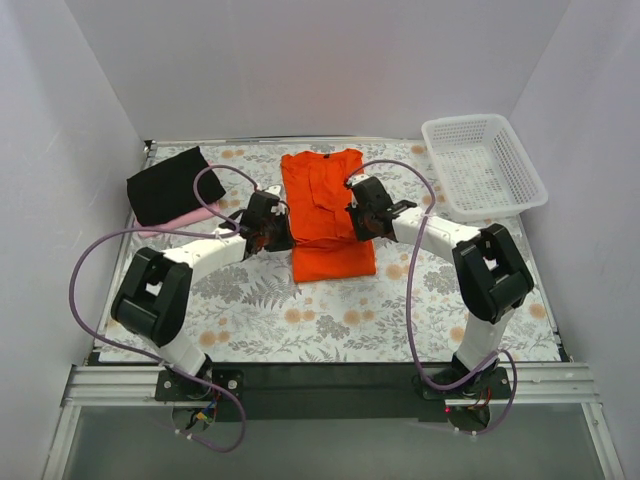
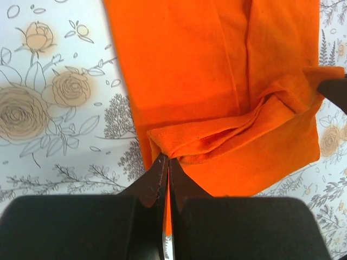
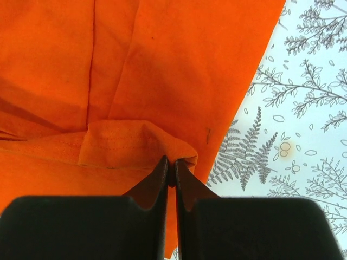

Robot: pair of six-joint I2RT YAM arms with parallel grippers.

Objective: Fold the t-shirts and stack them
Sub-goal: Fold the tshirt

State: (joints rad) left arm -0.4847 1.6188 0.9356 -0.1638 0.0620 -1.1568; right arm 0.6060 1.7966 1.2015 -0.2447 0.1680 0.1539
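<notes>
The orange t-shirt (image 1: 328, 215) lies lengthwise in the middle of the floral table, its sides folded in. My left gripper (image 1: 277, 228) is shut on the shirt's left edge; in the left wrist view the gripper (image 2: 168, 161) pinches a raised fold of orange cloth (image 2: 217, 138). My right gripper (image 1: 352, 213) is shut on the right edge; in the right wrist view the gripper (image 3: 171, 162) pinches a hemmed fold (image 3: 135, 143). The black t-shirt (image 1: 167, 185) lies folded at the back left, on top of the pink t-shirt (image 1: 190, 217), of which only an edge shows.
A white mesh basket (image 1: 483, 165) stands at the back right. White walls close in the table on three sides. The floral cloth (image 1: 330, 320) covers the table in front of the shirt.
</notes>
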